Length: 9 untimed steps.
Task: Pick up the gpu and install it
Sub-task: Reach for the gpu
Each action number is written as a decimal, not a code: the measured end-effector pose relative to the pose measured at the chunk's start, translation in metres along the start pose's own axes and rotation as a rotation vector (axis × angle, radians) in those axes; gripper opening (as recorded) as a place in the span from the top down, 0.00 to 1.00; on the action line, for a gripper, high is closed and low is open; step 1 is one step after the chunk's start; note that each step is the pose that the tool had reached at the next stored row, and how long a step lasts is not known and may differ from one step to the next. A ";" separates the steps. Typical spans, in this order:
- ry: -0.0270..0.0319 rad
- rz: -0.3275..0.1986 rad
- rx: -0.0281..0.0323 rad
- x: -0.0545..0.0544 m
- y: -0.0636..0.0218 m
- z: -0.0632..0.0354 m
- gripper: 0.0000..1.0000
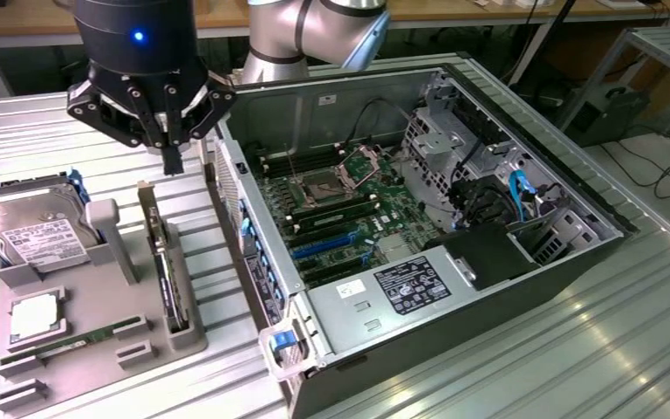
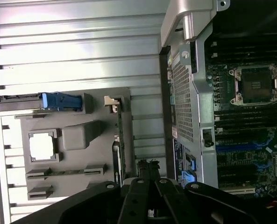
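Exterior view showed the gripper [image 1: 172, 162] hanging above the holder [image 1: 102, 262], over the edge that faced the case [image 1: 614, 218]. Its fingers were pressed together and pinched nothing. The gpu [image 1: 167, 271] stood on its long edge in the holder's slot on that same side, with its pale bracket at the end of the holder closest to the gripper. The fingertips were near the card but clear of it. On the holder's opposite side a hard drive [image 1: 38, 234] leaned in its cradle, a square chip [image 1: 35, 314] lay flat beside it, and a memory stick [image 1: 73, 342] rested in the clips along the holder's near end. The case lay open just beside the holder, its motherboard [image 1: 335, 209] exposed.

In the wrist view the gripper [image 2: 147, 170] was closed in the foreground. Beyond it the gpu [image 2: 121, 140] appeared edge-on in the holder [image 2: 77, 130], between the holder's chip [image 2: 41, 145] and the case [image 2: 185, 93].
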<state>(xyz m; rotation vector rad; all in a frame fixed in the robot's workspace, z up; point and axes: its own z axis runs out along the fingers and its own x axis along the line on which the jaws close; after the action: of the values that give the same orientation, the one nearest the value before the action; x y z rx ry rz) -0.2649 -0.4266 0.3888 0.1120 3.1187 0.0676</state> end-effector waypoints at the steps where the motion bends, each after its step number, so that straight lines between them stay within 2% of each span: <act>1: 0.0000 0.000 0.0000 0.001 -0.0006 0.0000 0.89; 9: 0.0001 -0.002 0.0000 0.013 -0.0062 0.0005 0.89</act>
<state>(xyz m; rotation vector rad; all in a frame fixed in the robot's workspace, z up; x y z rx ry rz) -0.2784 -0.4318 0.3878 0.1095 3.1189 0.0675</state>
